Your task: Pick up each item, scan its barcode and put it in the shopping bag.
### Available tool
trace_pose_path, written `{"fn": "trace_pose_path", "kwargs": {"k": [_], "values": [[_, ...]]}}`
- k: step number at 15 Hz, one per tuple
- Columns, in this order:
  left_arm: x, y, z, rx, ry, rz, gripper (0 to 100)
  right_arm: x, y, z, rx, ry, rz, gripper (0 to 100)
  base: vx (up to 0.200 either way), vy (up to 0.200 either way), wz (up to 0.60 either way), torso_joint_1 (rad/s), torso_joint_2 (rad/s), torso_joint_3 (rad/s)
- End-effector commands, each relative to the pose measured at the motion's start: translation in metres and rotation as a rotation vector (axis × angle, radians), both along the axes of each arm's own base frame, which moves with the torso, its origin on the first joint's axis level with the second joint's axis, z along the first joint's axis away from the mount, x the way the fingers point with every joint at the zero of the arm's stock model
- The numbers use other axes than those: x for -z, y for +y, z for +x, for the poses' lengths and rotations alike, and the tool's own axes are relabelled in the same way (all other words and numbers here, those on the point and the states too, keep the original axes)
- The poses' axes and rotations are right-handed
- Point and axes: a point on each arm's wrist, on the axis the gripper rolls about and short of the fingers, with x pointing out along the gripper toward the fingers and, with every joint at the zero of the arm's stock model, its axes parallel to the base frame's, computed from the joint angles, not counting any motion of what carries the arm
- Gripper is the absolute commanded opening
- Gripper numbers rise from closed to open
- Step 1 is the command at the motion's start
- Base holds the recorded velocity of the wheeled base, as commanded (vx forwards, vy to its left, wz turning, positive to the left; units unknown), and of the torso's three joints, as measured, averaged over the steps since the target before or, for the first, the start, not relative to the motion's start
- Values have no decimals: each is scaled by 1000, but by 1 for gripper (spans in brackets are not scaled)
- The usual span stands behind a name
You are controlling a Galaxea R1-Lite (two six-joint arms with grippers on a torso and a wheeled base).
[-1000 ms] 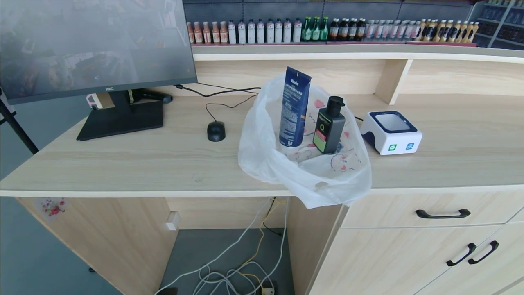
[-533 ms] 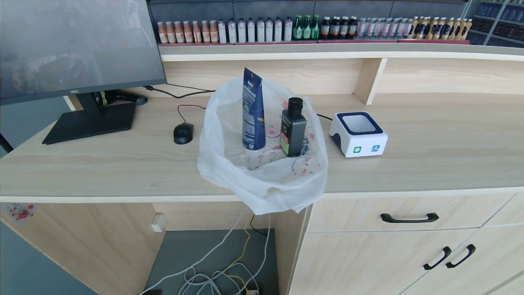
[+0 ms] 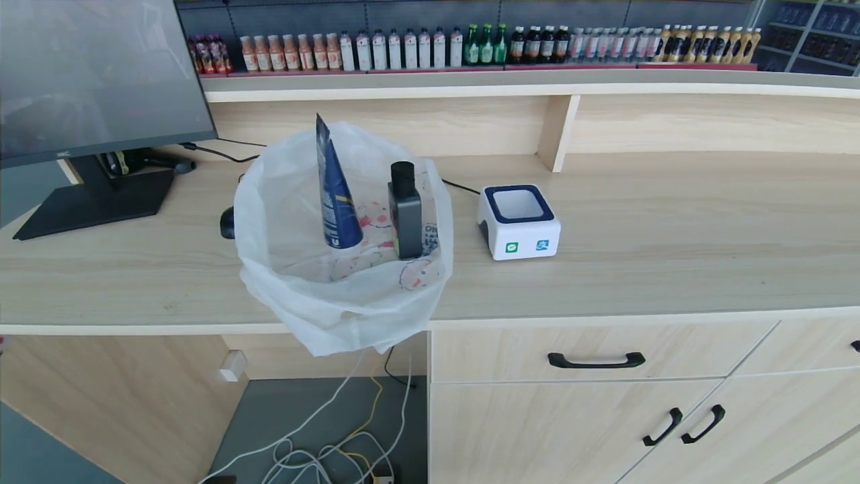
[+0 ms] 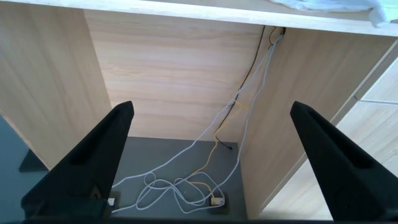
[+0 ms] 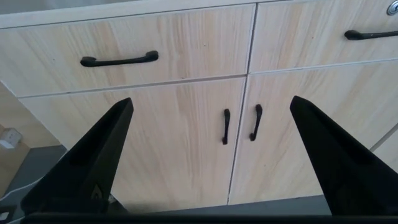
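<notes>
Left gripper [image 4: 211, 109]: its two dark fingers [image 4: 93, 168] stand wide apart with nothing between them. They face the open recess under the counter [image 3: 672, 255]. Loose cables [image 4: 186, 186] lie on the floor of the recess, beyond the fingertips and clear of them.

Right gripper [image 5: 210, 102]: its fingers [image 5: 336, 162] are likewise spread wide and hold nothing. They face the counter's cabinet front. One drawer handle [image 5: 118, 60] and a pair of door handles [image 5: 226, 126] lie beyond the fingertips, not touched.

Shopping bag [image 3: 336, 296]: a white translucent bag that sits on the counter top, well apart from both sets of fingers. Its near edge hangs over the counter's front lip. The mouth is open.

Contents of the bag:
- A blue tube [image 3: 334, 202] stands upright on its cap, on the bag's left side.
- A dark bottle [image 3: 406, 212] stands upright just beside the tube, to its right.

Neither item is near any finger.

Scanner [image 3: 519, 222]: a white box with a dark-rimmed window on top. It sits on the counter just to the right of the bag.

A mouse [image 3: 227, 223] shows at the bag's left edge. Farther left stands a monitor [image 3: 87, 74] on its base. A row of bottles [image 3: 470, 47] lines the shelf behind the counter.
</notes>
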Motion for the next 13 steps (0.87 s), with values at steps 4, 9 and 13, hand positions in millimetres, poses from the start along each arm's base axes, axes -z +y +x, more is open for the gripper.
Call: {"fn": "trace_pose_path", "kwargs": {"k": [4,9,13], "values": [[0,0,0,0,0,-1,100,0,0,0,0,1,-2,100,0,-200,0,6,1,2],[0,0,0,2,0,9,100,0,0,0,0,3,-22,100,0,-80,0,1,0,1],[0,0,0,0,0,10,100,0,0,0,0,3,-20,100,0,0,0,0,0,0]]}}
